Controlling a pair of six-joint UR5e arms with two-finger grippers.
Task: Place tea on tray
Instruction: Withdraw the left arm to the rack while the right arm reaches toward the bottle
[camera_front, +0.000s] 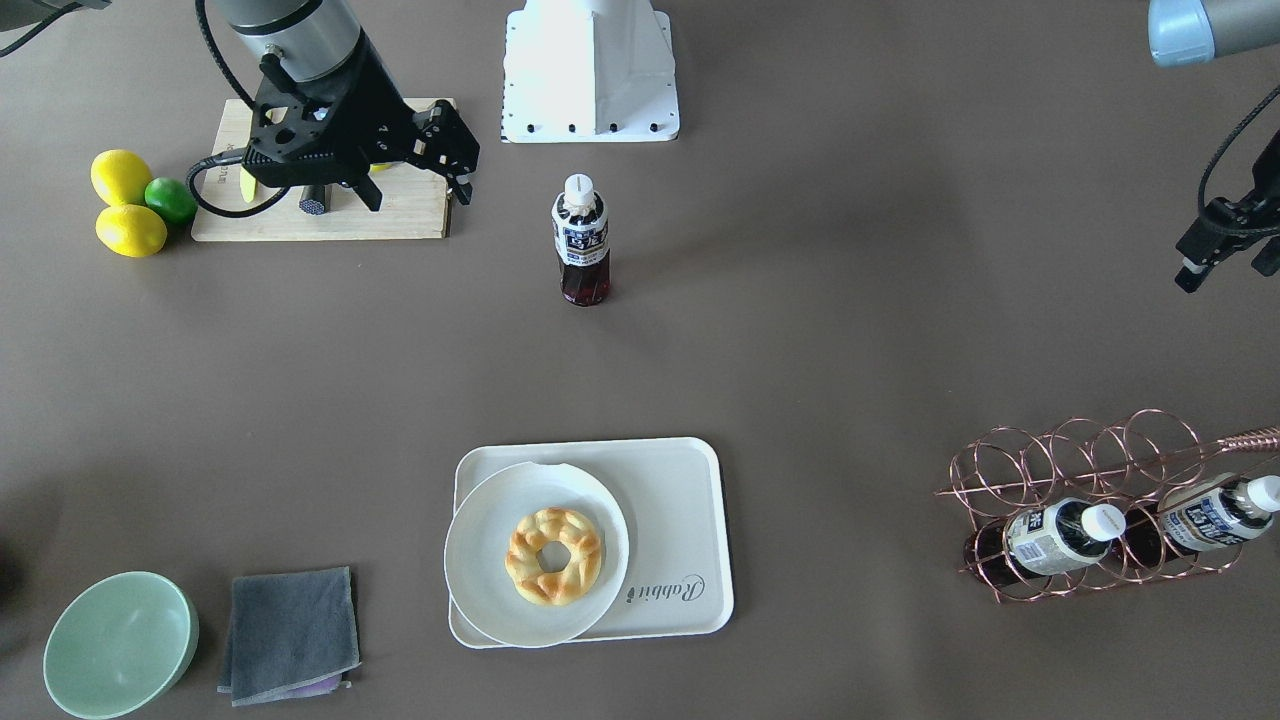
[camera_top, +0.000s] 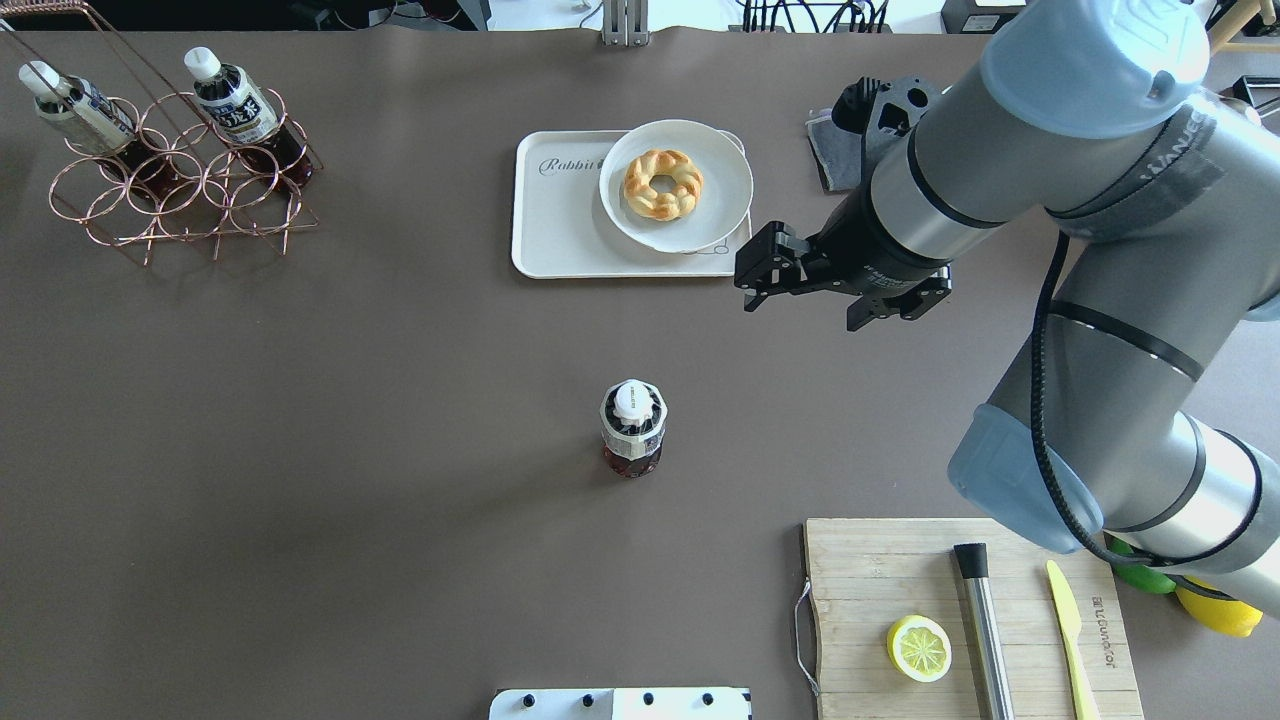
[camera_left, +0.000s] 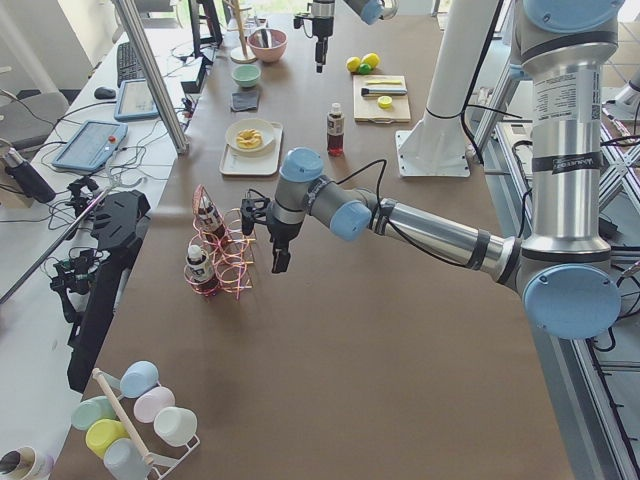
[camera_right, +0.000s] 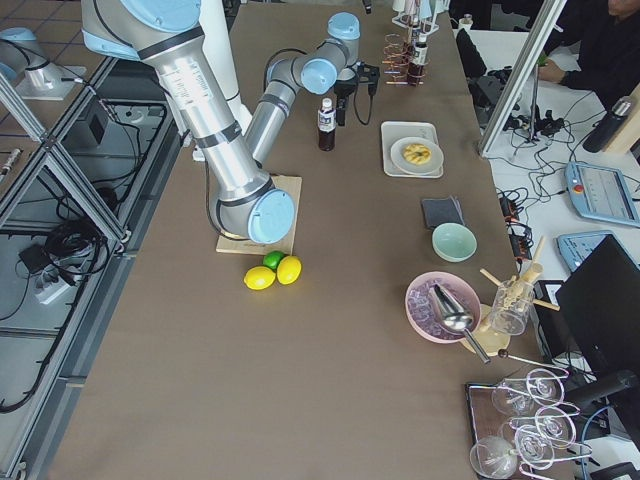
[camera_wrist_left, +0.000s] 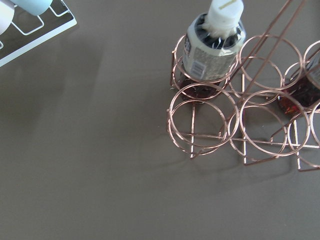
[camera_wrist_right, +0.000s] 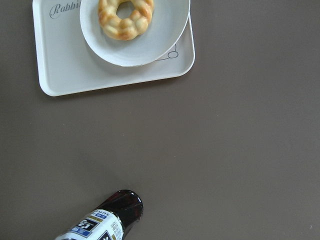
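One tea bottle (camera_front: 581, 243) stands upright alone mid-table, also in the overhead view (camera_top: 633, 428) and at the bottom of the right wrist view (camera_wrist_right: 102, 223). The cream tray (camera_front: 680, 500) with "Rabbit" script lies farther out (camera_top: 560, 225), half covered by a round plate. My right gripper (camera_top: 762, 270) hangs open and empty between the bottle and the tray's right end. My left gripper (camera_front: 1228, 268) is open and empty, hovering beside the copper rack (camera_front: 1100, 470) that holds two more alike bottles (camera_front: 1060, 535).
A white plate with a ring pastry (camera_top: 663, 184) sits on the tray. A cutting board (camera_top: 960, 610) with a lemon half, steel rod and yellow knife lies near the base. Lemons and a lime (camera_front: 130, 205), a grey cloth (camera_front: 290, 630) and a green bowl (camera_front: 115, 645) stand around.
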